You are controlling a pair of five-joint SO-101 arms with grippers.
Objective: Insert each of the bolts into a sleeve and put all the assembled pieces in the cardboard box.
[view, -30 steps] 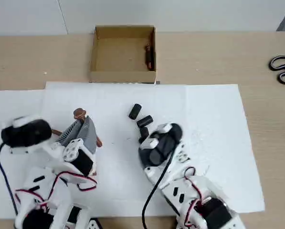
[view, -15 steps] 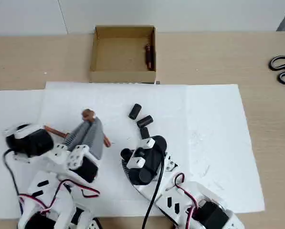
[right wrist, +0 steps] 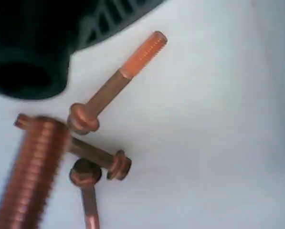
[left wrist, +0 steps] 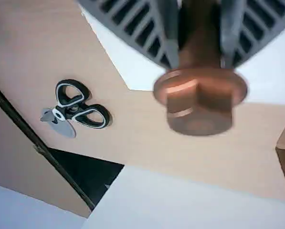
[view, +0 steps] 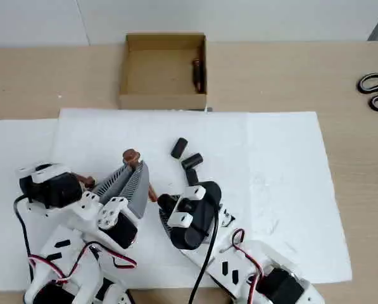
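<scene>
**High view: bolt in one claw, sleeve in the other, ends close together**

High view, near the lower edge: both arms lean in over the white sheet (view: 277,177) that covers the front of the tabletop (view: 290,76). The left claw (view: 135,170) is clamped on a copper bolt (view: 131,156). The bolt's head sticks out past the grey fingertips, and its threaded end points down toward the other arm. The left wrist view shows the grey fingers (left wrist: 132,24) pressed on either side of the shank just behind the head.

The right claw (view: 173,212) is closed on a black sleeve (view: 165,202). The sleeve sits just beside the bolt's threaded end, and the bolt is not in it. In the right wrist view the sleeve's open bore (right wrist: 23,74) faces the camera, with the threaded end blurred in the foreground beside it.

Three loose sleeves lie on the sheet between the arms and the box, one (view: 179,147) farthest out, one (view: 192,161) just behind it, and one (view: 192,176) against the right arm. Three loose bolts (right wrist: 118,76) lie in a cluster on the sheet.

The cardboard box (view: 133,69) stands on the bare tabletop just beyond the sheet. One assembled piece (view: 197,73) lies along its right wall. A pair of scissors (view: 375,92) rests at the far right edge of the tabletop, well apart from everything else.
</scene>
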